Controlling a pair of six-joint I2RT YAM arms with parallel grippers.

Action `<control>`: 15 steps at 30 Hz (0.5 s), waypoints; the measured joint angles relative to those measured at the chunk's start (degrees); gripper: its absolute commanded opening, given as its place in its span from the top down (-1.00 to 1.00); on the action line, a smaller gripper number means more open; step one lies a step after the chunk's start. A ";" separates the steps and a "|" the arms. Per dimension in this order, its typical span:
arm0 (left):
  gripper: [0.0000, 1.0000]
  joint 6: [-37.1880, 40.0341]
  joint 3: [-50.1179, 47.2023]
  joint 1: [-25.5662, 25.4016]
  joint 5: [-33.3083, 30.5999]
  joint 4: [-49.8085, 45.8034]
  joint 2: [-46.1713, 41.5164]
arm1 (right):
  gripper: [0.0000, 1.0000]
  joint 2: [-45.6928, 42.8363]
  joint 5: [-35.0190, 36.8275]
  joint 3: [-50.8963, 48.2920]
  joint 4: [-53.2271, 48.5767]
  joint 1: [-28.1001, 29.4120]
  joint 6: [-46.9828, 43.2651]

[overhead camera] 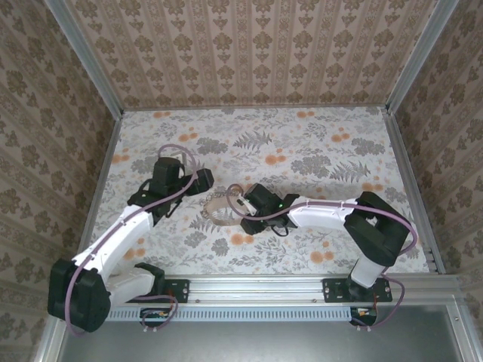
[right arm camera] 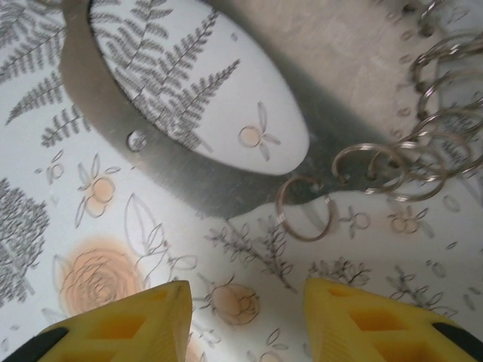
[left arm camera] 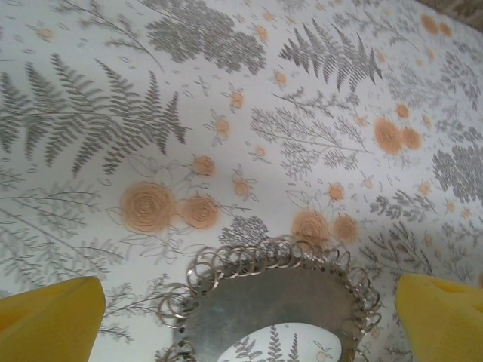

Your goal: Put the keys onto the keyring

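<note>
Left claw (overhead camera: 201, 182): jaws spread wide and holding nothing. In its wrist view the two yellow fingers (left arm camera: 53, 320) sit at the lower corners, and the far edge of the flat grey metal oval keyring (left arm camera: 279, 302) lies between them.
Right claw (overhead camera: 241, 204): jaws apart, nothing clamped. Its yellow fingertips (right arm camera: 121, 324) frame a strip of bare counter just short of the keyring's near rim.
Keyring position: flat on the counter, a little left of centre. The left claw is at its upper-left side and the right claw at its right side, both close in.
Keyring edge: a row of small silvery wire split rings (left arm camera: 249, 264) is hooked through holes along the outer rim, overlapping one another. The inner cut-out shows the counter print through it.
Single ring: one small coppery wire ring (right arm camera: 306, 209) lies flat against the rim, nearest the right claw. I cannot tell whether it is hooked in.
Counter (overhead camera: 317, 151): white surface printed with grey ferns and orange roses.
Borders: aluminium rails (overhead camera: 407, 181) run down both sides, and brown wallpapered panels (overhead camera: 249, 45) close the left, right and far sides.
Open room: a wide bare stretch runs from the keyring to the far wall, and more lies to the right. Space is tight only where the two claws flank the keyring.
</note>
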 measured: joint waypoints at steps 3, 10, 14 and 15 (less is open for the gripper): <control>-1.00 -0.35 -0.76 0.72 0.39 -0.28 -0.83 | 0.12 0.70 1.38 0.94 -0.07 0.00 -0.83; -1.00 -0.39 -1.86 1.01 1.42 -0.42 -0.94 | 0.17 3.04 2.69 3.37 -1.05 0.00 -2.12; -1.00 -0.39 -1.88 1.09 1.60 -0.37 -0.94 | 0.20 4.11 3.02 4.11 -1.14 0.00 -2.47; -1.00 -0.39 -1.90 1.09 1.70 -0.37 -0.94 | 0.20 4.31 3.15 4.22 -1.14 0.00 -2.54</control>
